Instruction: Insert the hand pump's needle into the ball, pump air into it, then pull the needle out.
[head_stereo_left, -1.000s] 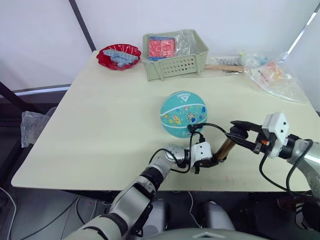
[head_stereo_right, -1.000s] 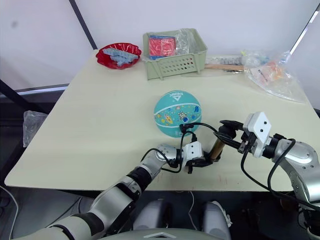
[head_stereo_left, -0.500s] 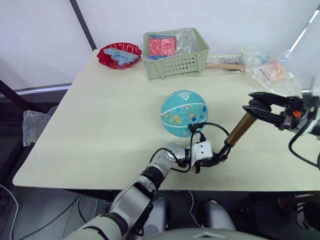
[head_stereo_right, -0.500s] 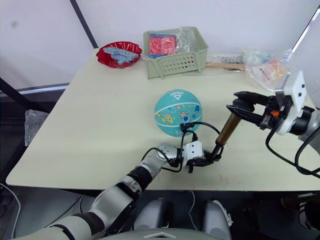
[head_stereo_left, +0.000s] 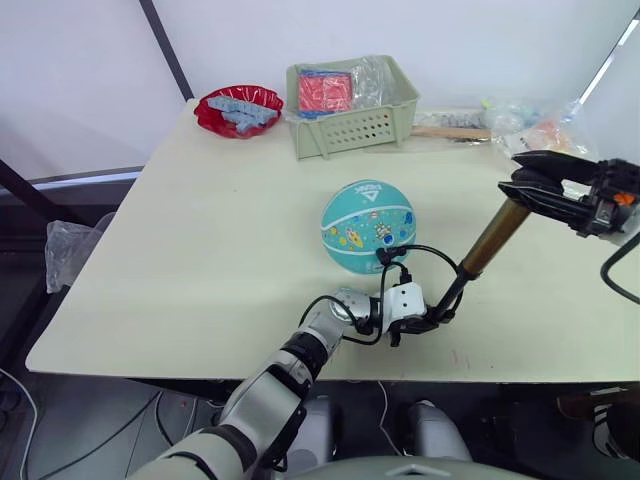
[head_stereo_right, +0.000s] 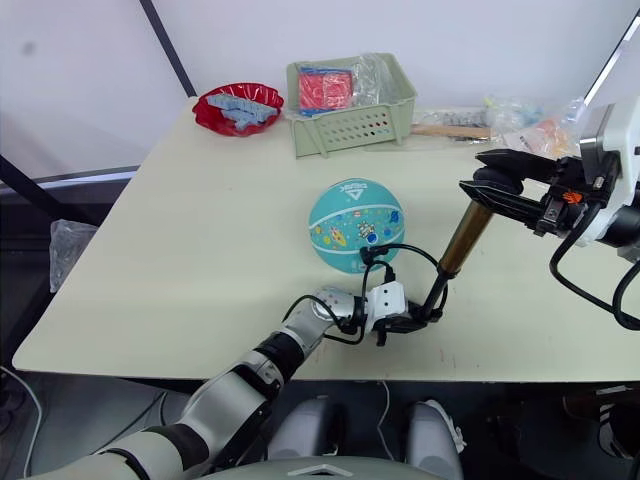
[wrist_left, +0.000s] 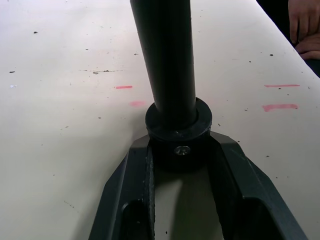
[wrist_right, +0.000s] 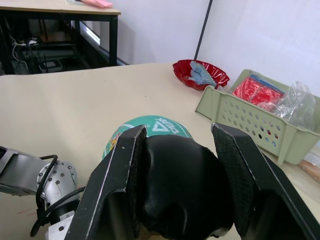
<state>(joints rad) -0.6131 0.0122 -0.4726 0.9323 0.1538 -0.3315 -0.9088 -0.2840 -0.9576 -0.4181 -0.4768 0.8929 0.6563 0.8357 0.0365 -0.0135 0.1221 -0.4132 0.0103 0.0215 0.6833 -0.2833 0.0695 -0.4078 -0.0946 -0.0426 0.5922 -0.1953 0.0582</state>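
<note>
A pale cream rectangular table (head_stereo_left: 200, 240) carries a teal printed ball (head_stereo_left: 367, 227) near its middle, a red glossy bowl (head_stereo_left: 238, 110) and a light green slatted plastic basket (head_stereo_left: 350, 125) along the far edge, and crinkled clear plastic bags (head_stereo_left: 555, 150) at the far right corner

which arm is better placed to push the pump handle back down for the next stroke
Right. The right tool is shut on the pump's black handle, with the gold barrel drawn out above the table. The left tool is pinning the pump's foot.
</note>
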